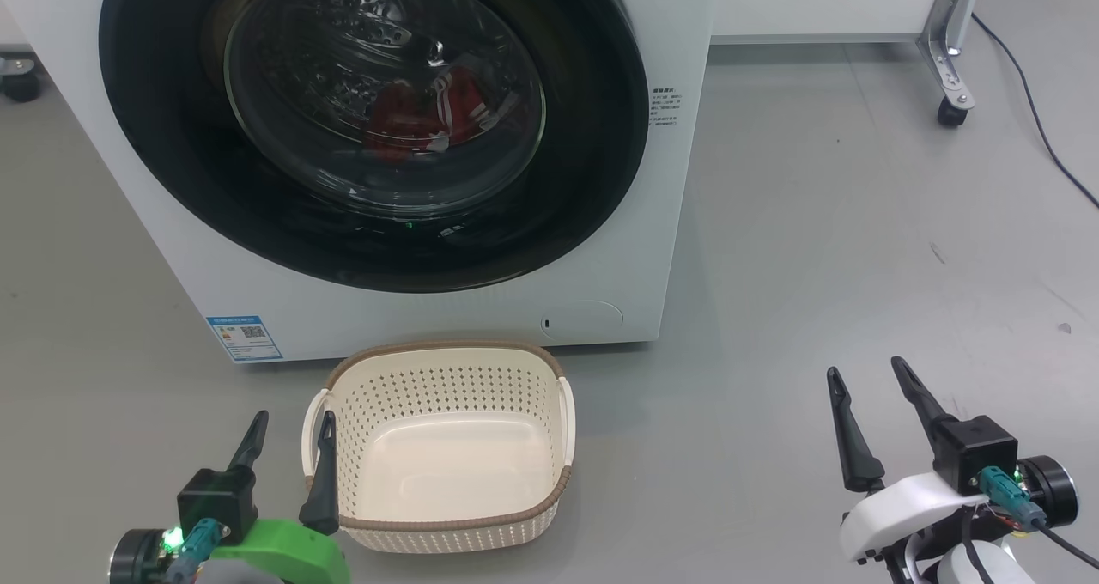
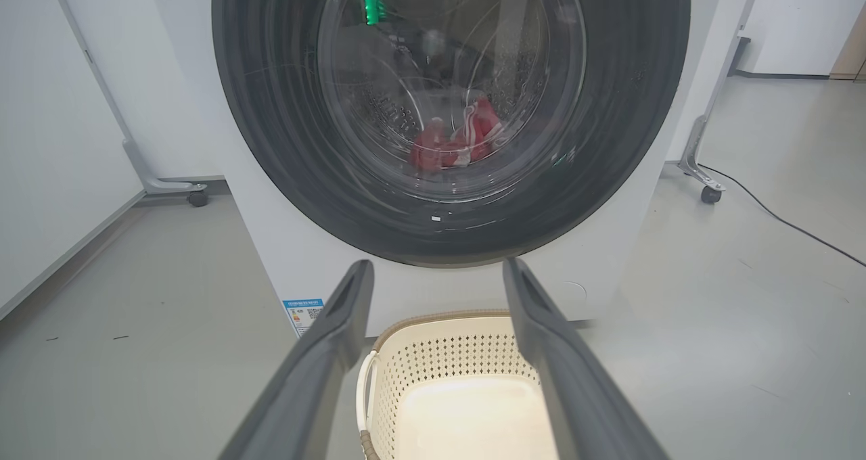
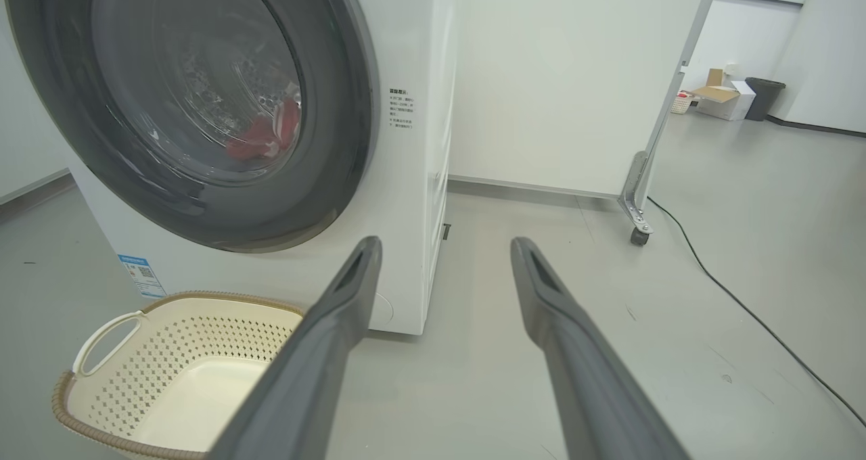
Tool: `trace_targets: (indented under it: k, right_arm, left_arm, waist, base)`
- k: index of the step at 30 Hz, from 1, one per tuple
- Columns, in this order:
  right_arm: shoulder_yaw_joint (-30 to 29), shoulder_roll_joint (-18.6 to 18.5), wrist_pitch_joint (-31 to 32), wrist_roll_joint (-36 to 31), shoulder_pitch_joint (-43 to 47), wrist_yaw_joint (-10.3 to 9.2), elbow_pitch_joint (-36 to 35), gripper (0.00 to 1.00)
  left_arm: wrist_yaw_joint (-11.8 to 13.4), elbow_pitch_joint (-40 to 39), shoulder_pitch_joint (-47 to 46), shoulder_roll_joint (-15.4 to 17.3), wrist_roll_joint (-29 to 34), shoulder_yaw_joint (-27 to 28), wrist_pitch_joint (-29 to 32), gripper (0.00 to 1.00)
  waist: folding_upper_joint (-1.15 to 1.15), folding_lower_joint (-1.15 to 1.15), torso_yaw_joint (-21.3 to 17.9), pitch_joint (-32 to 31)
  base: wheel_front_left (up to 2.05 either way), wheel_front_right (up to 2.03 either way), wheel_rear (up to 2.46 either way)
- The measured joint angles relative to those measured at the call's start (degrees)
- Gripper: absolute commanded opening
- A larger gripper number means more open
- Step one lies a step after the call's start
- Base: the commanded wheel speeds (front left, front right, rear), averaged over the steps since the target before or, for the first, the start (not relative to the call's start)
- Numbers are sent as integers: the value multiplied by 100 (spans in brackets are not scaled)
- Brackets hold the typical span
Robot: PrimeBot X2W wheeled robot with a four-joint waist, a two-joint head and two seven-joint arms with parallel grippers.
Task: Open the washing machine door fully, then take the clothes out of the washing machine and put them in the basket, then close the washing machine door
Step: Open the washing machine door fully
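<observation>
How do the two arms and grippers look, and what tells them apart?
The left gripper and right gripper each have two long, dark, tapering fingers on a black block with a teal cable plug. The left wrist shell is green with a lit green light; the right wrist shell is white.

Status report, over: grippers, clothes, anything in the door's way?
Left gripper open, empty, beside basket. Right gripper open, empty. Door shut, clothes inside washer. Basket empty on floor just below door, may crowd its swing.
</observation>
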Motion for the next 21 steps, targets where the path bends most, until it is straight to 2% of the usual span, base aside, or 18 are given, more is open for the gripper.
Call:
trace_targets:
  k: [1, 13, 21]
  right_arm:
    - [-15, 11, 0, 5, 0, 0, 0, 0]
    - [-57, 97, 0, 157, 5, 11, 0, 0]
    - [-156, 183, 0, 371, 6, 110, -5, 0]
  left_arm:
    - [1, 4, 0, -3, 0, 3, 0, 100]
    - [12, 30, -1, -22, 1, 1, 0, 100]
    - [13, 16, -15, -52, 2, -4, 0, 100]
  waist:
    - [0, 0, 0, 0]
    - [0, 0, 12, 27]
    - [0, 0, 33, 77]
  base:
    - [0, 0, 0]
    - [0, 0, 0]
    - [0, 0, 0]
